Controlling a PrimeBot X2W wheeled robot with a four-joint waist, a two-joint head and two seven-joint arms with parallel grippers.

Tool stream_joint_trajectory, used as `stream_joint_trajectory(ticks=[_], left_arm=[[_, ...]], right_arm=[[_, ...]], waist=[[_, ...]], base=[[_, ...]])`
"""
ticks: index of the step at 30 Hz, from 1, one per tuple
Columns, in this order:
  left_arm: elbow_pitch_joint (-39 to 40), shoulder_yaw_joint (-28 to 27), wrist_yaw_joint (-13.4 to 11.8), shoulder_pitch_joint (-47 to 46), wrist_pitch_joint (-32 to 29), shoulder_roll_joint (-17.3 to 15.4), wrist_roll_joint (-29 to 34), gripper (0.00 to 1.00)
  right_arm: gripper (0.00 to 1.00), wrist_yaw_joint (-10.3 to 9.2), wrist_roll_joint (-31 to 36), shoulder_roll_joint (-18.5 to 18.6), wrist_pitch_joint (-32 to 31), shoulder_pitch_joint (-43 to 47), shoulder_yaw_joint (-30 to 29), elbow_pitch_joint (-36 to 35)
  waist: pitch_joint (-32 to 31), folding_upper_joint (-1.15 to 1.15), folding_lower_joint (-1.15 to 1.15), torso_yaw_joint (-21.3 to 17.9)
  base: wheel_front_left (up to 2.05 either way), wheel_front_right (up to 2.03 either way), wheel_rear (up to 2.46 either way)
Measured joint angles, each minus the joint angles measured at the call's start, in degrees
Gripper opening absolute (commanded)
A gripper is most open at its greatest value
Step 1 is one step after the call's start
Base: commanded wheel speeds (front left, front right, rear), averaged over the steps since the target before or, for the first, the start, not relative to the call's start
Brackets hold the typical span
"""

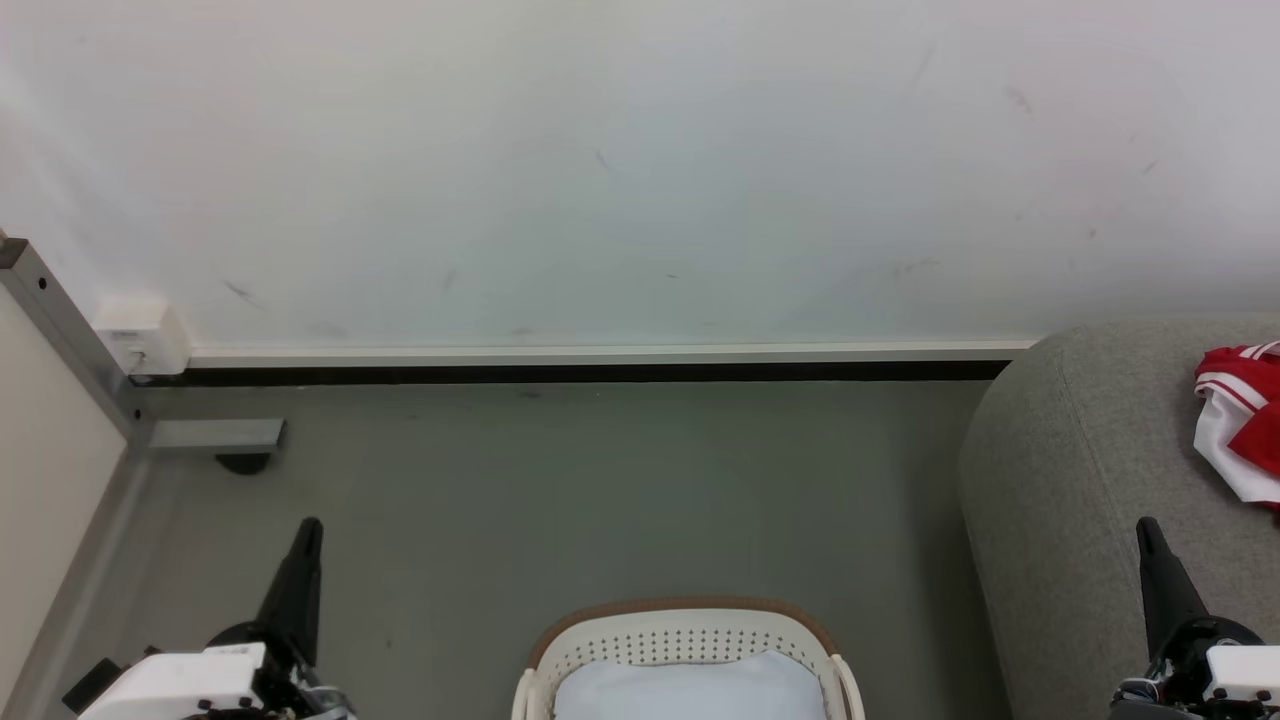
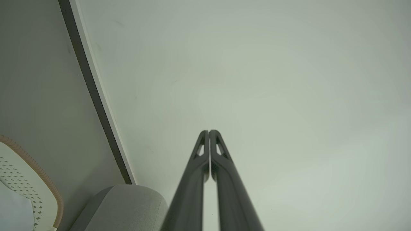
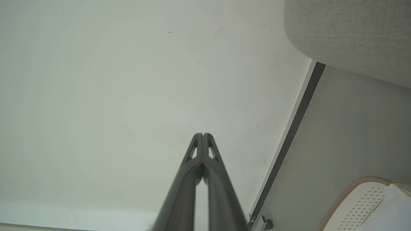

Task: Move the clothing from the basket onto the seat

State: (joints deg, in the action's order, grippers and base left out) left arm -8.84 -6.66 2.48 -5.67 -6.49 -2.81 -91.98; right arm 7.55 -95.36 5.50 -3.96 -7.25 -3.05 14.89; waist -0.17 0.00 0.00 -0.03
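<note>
The red and white clothing [image 1: 1243, 415] lies on the grey seat [image 1: 1090, 470] at the right edge of the head view. The white basket [image 1: 690, 630] with its brown rim stands on the floor at bottom centre, holding a plain pale pad [image 1: 690, 690]. My left gripper [image 1: 310, 525] hangs shut at lower left, apart from the basket. My right gripper [image 1: 1145, 525] is shut at lower right, over the seat's front part. Both wrist views show fingertips pressed together, left gripper [image 2: 208, 131] and right gripper [image 3: 203, 134], with nothing between them. Basket rim [image 2: 35, 166] and basket rim [image 3: 356, 183] show in the corners.
A white wall [image 1: 640, 170] with a pale skirting strip [image 1: 600, 355] runs across the back. A grey metal frame [image 1: 60, 330] with a foot [image 1: 215, 438] and a white wall box [image 1: 142, 335] stands at left. Grey floor [image 1: 560, 490] lies between frame and seat.
</note>
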Motion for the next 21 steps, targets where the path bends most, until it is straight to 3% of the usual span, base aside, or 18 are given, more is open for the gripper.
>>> stream_joint_trajectory(ticks=[21], left_arm=[[0.0, 0.0, 0.0, 0.0, 0.0, 0.0, 0.0, 0.0]], right_arm=[[0.0, 0.0, -1.1, 0.9, 1.0, 0.0, 1.1, -0.1]], waist=[[0.0, 0.0, 0.0, 0.0]], base=[[0.0, 0.0, 0.0]])
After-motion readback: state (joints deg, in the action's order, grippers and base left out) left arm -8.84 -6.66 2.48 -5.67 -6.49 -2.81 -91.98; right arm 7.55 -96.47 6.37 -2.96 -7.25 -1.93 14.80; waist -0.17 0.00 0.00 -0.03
